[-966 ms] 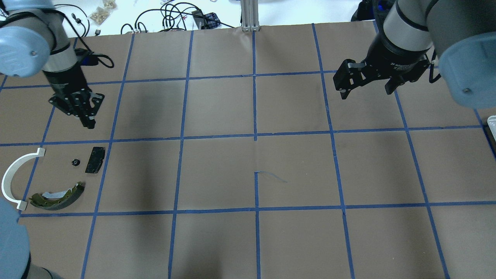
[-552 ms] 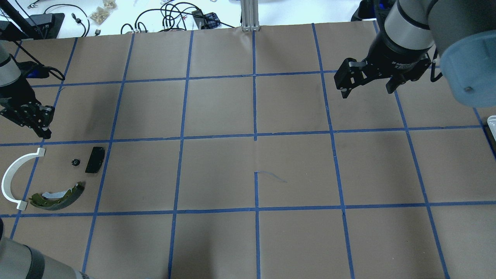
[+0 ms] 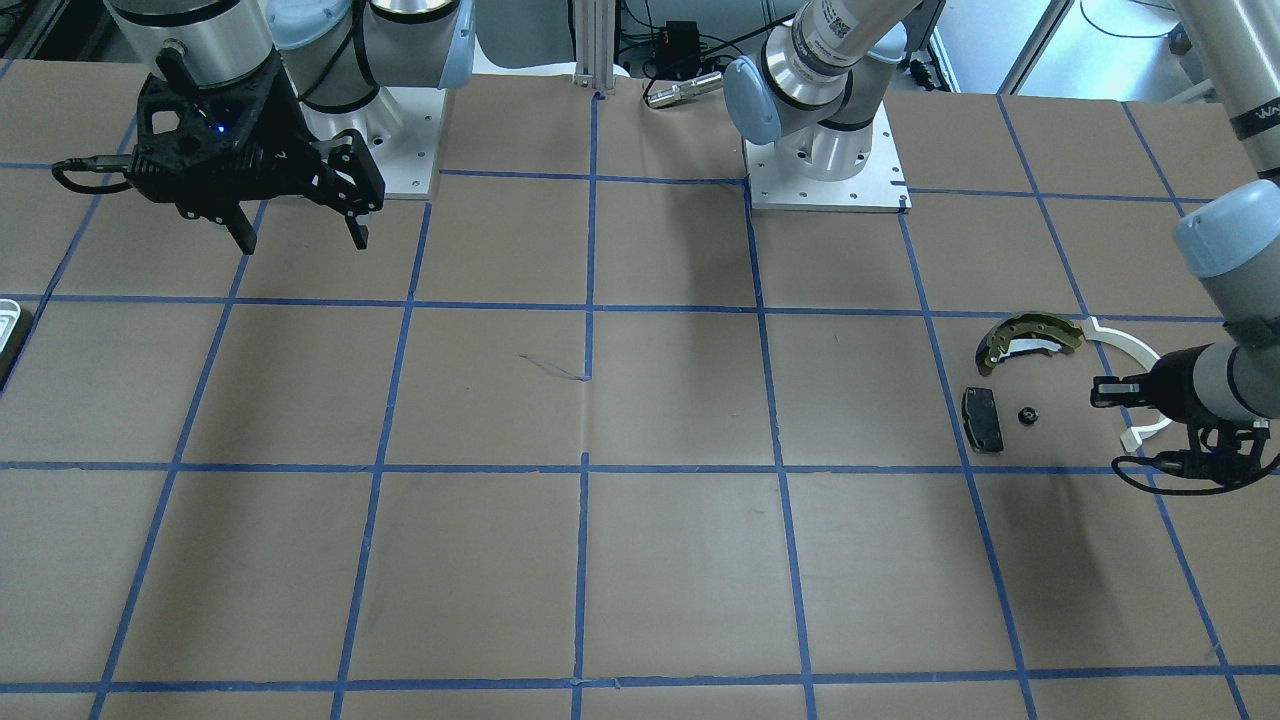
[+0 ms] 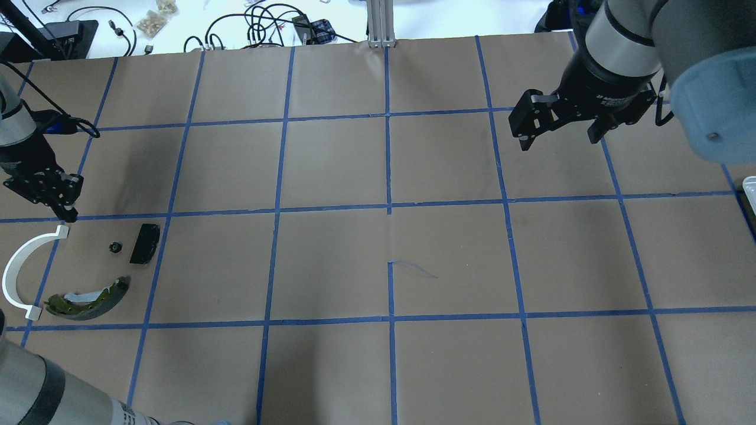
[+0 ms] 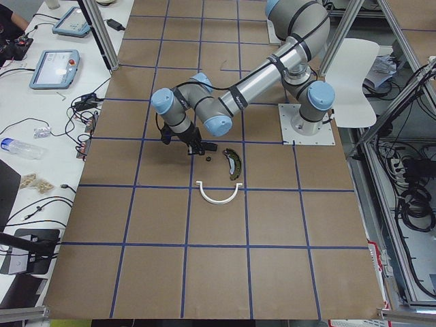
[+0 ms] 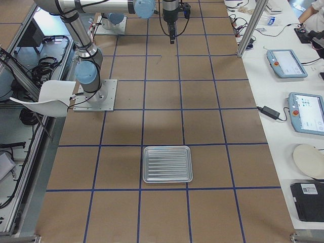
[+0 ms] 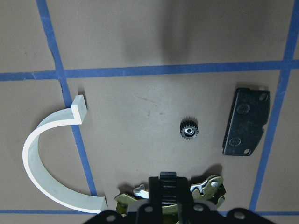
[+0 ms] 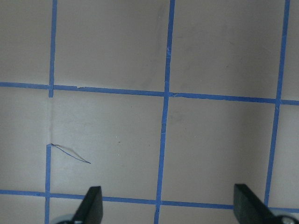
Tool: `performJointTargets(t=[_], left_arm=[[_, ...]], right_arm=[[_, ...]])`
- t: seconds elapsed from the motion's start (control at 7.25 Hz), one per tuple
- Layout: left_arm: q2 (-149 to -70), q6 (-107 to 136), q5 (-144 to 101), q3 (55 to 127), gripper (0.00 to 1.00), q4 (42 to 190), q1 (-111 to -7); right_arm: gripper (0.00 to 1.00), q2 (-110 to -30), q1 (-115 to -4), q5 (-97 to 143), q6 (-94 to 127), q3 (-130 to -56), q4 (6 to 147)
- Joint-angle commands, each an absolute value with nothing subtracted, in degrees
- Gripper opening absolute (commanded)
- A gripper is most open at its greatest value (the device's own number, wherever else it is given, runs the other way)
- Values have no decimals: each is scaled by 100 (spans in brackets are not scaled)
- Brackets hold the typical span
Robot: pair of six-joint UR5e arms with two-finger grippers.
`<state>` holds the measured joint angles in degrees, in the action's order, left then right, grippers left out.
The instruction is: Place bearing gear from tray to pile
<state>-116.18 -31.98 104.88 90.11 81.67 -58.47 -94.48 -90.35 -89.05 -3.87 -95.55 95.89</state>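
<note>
The bearing gear [image 4: 114,247] lies on the table among the pile, between the white arc strip [image 4: 20,271] and the flat black pad [image 4: 144,243], with the olive-gold brake shoe [image 4: 88,299] nearer the robot. The left wrist view shows the gear [image 7: 189,130] lying free. My left gripper [image 4: 68,213] is shut on a small dark part, just beyond the arc's far end and left of the gear. My right gripper [image 4: 556,140] is open and empty, far off at the back right. The tray [image 6: 167,163] lies empty at the table's right end.
Cables and small parts [image 4: 260,26] lie beyond the table's far edge. The tray shows only as a sliver [image 4: 750,188] at the overhead view's right edge. Blue tape lines grid the brown table.
My left gripper has swung from above the black pad to the far left, then a little toward the arc's end. The right gripper has barely moved. The gear has stayed put.
</note>
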Motion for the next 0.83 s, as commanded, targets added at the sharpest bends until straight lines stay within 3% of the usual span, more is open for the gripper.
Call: performJointTargets(t=[0.0,0.69], left_arm=[[-11829,-3199,10485,9009,0,8104,-5836],[-12085,-3164,10494,9087,0,8077,-5801]], right_arm=[[100,-9448,-9035,-8886,-395,-9562,9598],[100,-9448,-9035,-8886,-396,-9562,9589]])
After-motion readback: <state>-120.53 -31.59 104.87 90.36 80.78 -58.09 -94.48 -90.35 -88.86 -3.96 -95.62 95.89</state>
